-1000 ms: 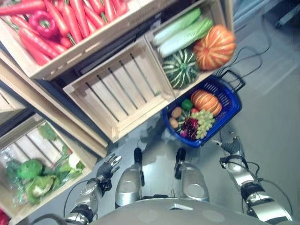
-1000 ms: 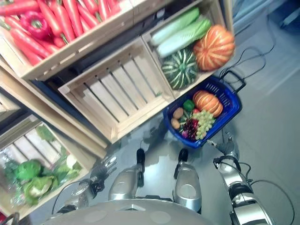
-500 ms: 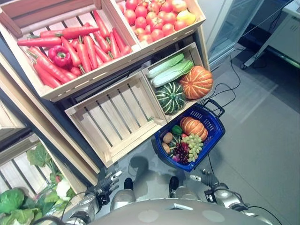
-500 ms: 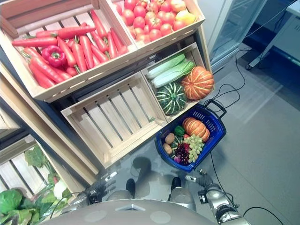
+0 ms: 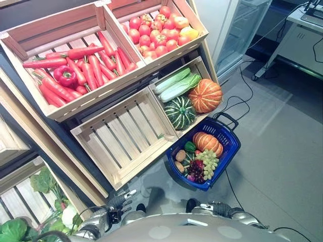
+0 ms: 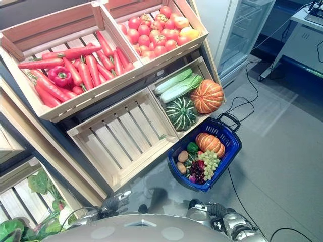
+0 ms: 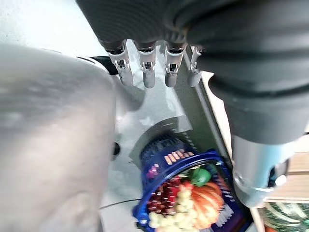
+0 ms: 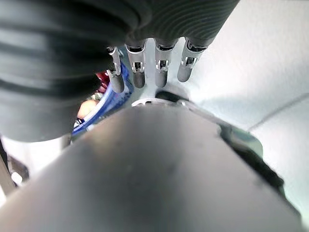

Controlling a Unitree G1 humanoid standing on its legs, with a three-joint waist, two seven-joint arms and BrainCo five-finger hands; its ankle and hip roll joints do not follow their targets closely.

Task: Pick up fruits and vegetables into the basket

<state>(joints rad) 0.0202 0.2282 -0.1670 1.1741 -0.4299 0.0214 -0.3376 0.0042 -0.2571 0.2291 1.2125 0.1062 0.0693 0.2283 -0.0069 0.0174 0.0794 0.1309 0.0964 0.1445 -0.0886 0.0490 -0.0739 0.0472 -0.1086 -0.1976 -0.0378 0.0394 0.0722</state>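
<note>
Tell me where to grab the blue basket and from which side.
Take the blue basket by its black handle. It arches at the end nearest the crate holding the orange pumpkin, clear of the produce inside. Probably come from above with the right hand, curling fingers under the loop.

Grey floor, white table

An empty slatted wooden crate sits tilted on the wooden rack, just ahead of the left hand. Grey floor spreads to the right of the right hand. Far ahead of that hand stands a glass-door cabinet (door closed), and right of it a white table.
</note>
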